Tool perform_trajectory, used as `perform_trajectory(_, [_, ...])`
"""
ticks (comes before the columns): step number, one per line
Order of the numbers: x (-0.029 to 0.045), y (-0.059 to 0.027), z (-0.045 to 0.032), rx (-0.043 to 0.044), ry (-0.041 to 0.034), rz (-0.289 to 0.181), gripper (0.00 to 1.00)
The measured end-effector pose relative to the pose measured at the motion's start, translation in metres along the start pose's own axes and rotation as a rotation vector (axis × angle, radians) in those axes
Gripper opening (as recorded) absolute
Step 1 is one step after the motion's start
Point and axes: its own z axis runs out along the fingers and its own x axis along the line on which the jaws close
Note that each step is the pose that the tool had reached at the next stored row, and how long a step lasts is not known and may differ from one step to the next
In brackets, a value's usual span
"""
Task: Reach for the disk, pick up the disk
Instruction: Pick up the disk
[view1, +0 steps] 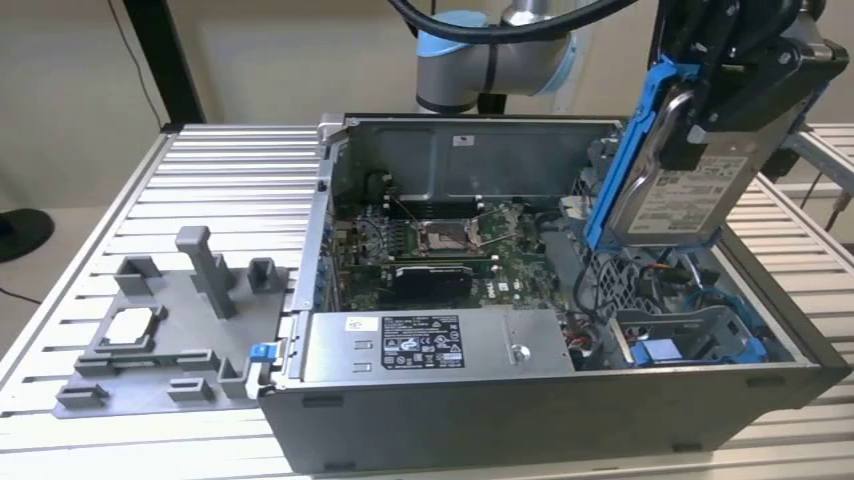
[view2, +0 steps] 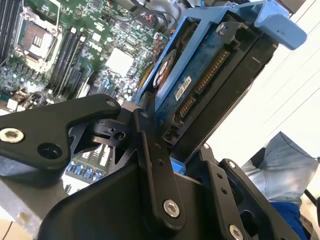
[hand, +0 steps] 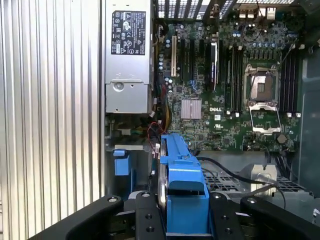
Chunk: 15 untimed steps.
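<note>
While clamped in the black pincer (view1: 707, 110), flat blue-railed metal disk (view1: 674, 195) above the open case (view1: 534, 400).

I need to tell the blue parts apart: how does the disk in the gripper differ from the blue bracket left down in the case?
The disk hangs clamped in the gripper above the open case; the blue bracket sits low inside it. The disk's blue rails frame a labelled metal drive; the bracket appears to carry none. The disk stands nearly on edge; the bracket's pose is unclear. Both share blue plastic.
</note>
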Motion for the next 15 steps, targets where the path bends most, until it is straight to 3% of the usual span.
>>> perform_trajectory(8, [0.0124, -0.0101, -0.0003, -0.0037, 0.0001, 0.0, 0.0])
perform_trajectory(15, [0.0278, -0.016, -0.0005, -0.0072, 0.0002, 0.0, 0.0])
